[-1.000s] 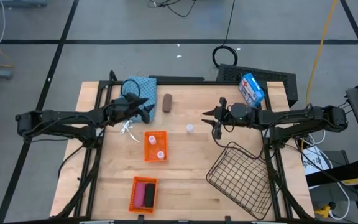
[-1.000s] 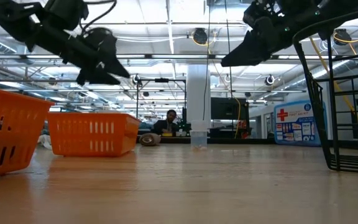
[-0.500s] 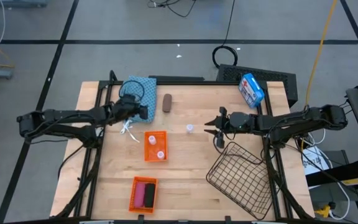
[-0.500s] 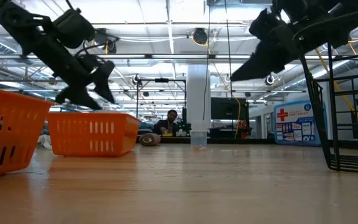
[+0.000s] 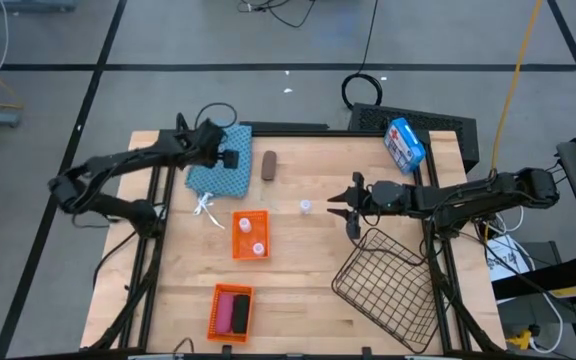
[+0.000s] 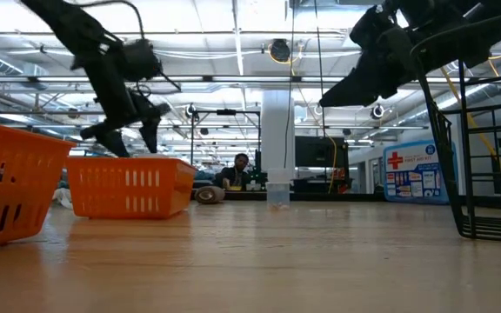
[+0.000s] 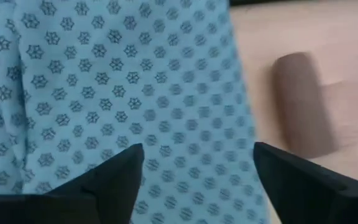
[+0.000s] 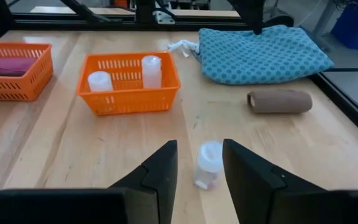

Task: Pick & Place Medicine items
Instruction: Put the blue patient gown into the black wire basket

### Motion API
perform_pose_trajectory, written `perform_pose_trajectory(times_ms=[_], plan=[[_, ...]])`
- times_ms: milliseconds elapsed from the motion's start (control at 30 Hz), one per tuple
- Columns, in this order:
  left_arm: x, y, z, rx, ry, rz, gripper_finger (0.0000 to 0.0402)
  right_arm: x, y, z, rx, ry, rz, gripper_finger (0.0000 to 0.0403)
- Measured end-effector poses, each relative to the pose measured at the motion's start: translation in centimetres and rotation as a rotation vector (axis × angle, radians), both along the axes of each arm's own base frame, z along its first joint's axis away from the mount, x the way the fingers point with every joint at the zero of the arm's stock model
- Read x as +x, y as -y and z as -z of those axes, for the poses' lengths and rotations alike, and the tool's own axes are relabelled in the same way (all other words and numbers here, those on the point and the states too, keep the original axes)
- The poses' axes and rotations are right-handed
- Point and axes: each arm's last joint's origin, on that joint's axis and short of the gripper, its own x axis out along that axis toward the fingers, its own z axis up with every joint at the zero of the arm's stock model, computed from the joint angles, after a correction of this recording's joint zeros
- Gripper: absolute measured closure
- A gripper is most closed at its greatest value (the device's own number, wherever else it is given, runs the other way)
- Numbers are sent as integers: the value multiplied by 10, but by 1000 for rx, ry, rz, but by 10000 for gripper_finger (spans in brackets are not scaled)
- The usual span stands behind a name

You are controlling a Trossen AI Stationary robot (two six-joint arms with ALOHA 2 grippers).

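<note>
- Here the left claw [image 5: 230, 159] hangs over a blue patterned cloth bag [image 5: 216, 160] at the far side of the worktop [image 5: 298, 270], its fingers [image 7: 114, 177] spread apart with nothing between them.
- Just beyond that claw's fingertips, off the bag's edge, a brown cylinder [image 5: 269, 165] lies on its side on the bare wood; it shows past one finger in the left wrist view [image 7: 301, 112].
- The right claw [image 5: 343, 208] hovers above the worktop with its fingers [image 8: 160, 171] partly apart and empty.
- Directly ahead of the right claw, between its two fingers as its wrist camera sees it, one small white vial [image 8: 208, 164] [image 5: 306, 207] stands upright on the wood, apart from both fingers.
- Farther ahead of the right claw sits a small orange basket [image 5: 250, 234] holding two more white vials [image 8: 100, 81], both upright.
- A second orange basket [image 5: 230, 311], well away from both claws at the near edge, holds a pink cylinder [image 5: 224, 312] and a black cylinder [image 5: 239, 314] side by side.
- Just beside the right claw, on its near side, a wire basket [image 5: 388, 285] stands upright on the worktop.
- Behind the right claw a blue-and-white first-aid box [image 5: 404, 143] stands at the far corner.
</note>
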Motion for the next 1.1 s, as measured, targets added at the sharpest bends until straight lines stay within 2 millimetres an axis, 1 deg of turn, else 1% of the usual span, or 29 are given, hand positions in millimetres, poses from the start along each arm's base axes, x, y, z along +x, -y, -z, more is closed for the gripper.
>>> perform_pose_trajectory(times_ms=[100, 200, 333, 400, 500, 567, 667, 733, 833, 933, 1033, 1100], plan=[[1, -20, 8, -56, -89, -81, 60, 0, -1, 0, 0, 0, -6, 287], [2, -35, 21, -108, -186, -129, 48, 0, -3, 0, 0, 0, -12, 287], [9, -47, 42, -188, -204, -145, 44, 0, -3, 0, 0, 0, -13, 287], [12, -50, 54, -237, -215, -137, 46, 0, -3, 0, -4, -1, -14, 287], [14, -51, 74, -288, -290, -144, 52, 0, -3, 0, -6, -1, -15, 287], [16, -53, 83, -306, -325, -144, 57, 0, -3, 0, -11, -2, -17, 287], [23, -50, 85, -276, -368, -128, 67, 0, -3, 0, -14, -4, -18, 287], [26, -50, 86, -275, -345, -123, 74, 0, -3, 0, -15, -6, -18, 287], [25, -48, 84, -273, -340, -126, 92, 0, -3, 1, -17, -8, -19, 287], [23, -48, 85, -293, -339, -125, 125, 0, -3, 1, -17, -12, -19, 287], [23, -47, 85, -298, -334, -111, 178, 0, -3, 1, -17, -11, -19, 287], [21, -49, 85, -313, -322, -95, 225, 0, -3, 1, -17, -11, -19, 287]])
